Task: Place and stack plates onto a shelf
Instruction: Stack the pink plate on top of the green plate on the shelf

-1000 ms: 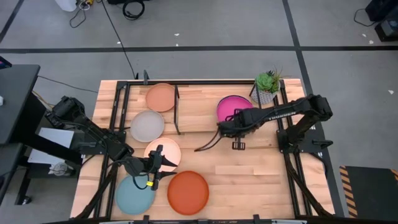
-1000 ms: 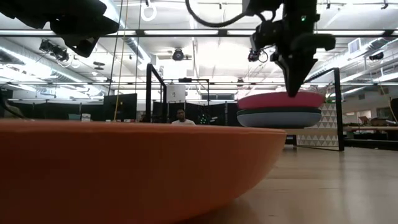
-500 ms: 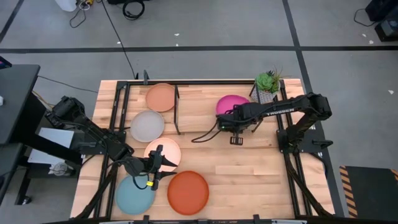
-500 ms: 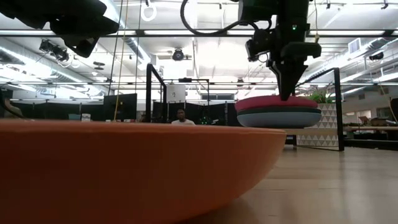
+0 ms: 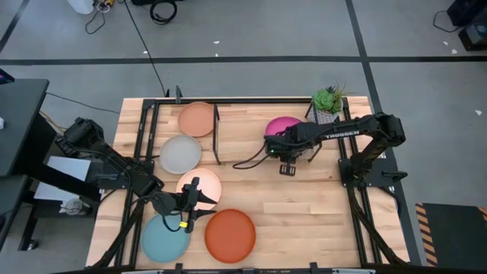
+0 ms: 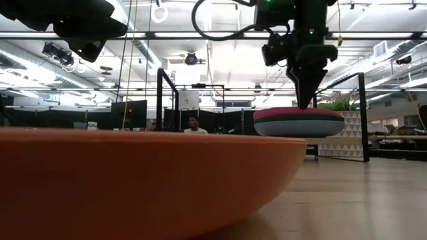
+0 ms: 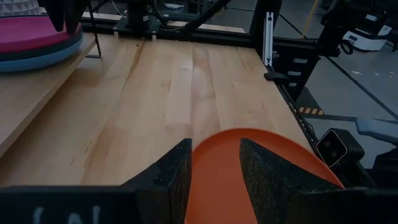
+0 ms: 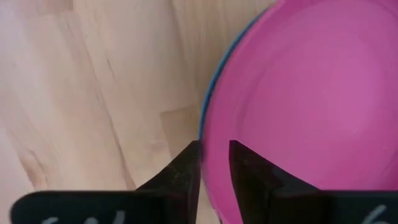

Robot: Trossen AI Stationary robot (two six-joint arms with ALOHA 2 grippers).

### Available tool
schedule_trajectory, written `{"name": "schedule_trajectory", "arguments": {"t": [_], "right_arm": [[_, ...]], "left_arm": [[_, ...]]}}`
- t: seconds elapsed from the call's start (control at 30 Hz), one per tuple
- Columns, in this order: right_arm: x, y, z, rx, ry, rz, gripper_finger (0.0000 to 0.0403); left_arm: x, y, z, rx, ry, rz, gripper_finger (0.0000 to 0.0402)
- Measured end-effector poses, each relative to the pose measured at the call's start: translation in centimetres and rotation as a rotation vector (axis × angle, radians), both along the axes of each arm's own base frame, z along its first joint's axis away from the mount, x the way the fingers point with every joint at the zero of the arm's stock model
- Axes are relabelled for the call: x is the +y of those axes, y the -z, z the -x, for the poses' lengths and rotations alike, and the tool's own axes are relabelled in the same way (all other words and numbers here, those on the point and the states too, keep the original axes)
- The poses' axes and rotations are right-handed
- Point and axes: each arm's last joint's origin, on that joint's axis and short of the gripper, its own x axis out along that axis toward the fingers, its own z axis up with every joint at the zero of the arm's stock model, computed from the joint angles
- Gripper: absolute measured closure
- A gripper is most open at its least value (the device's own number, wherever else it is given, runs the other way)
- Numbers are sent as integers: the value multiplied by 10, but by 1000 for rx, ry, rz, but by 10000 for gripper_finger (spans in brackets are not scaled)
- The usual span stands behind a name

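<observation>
A magenta plate [image 5: 283, 126] lies level on top of a dark teal plate [image 6: 299, 119] and a blue one, stacked on the shelf [image 7: 34, 93]. My right gripper [image 8: 215, 163] points down at this plate's near left rim, open, one finger on each side of the rim. Peach [image 5: 196, 119], grey [image 5: 180, 154], cream [image 5: 204, 185], light aqua [image 5: 163, 238] and orange [image 5: 230, 235] plates lie flat on the table at the left. My left gripper [image 5: 192, 201] hovers open by the cream plate's near edge, nothing between its fingers. My right gripper stands over the magenta plate's rim [image 8: 208, 134] from above, one finger [image 8: 186, 171] outside and one finger [image 8: 252, 171] over the plate's inside. Whether either finger touches the rim, I cannot tell. The plate rests level on the stack.
A potted plant [image 5: 327, 103] stands at the far right corner beside the stack. Black frame rails [image 5: 150, 129] edge the table, and a thin black upright [image 5: 216, 135] stands left of the shelf. A person [image 6: 193, 125] sits far behind. Bare wood lies near the middle [image 5: 304, 205].
The magenta plate was tilted with one edge raised in my right gripper; it has come down level onto the teal plate. My right gripper has shifted a little toward the table's far edge with it.
</observation>
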Motion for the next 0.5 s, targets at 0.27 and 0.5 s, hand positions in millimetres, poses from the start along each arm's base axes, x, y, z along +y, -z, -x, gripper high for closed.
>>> {"name": "schedule_trajectory", "arguments": {"t": [0.27,0.5], "right_arm": [[-3,10,6,38,40,3,286],[2,3,7,11,24,-44,284]], "left_arm": [[0,0,0,0,1,0,260],[0,0,0,1,4,1,260]]}}
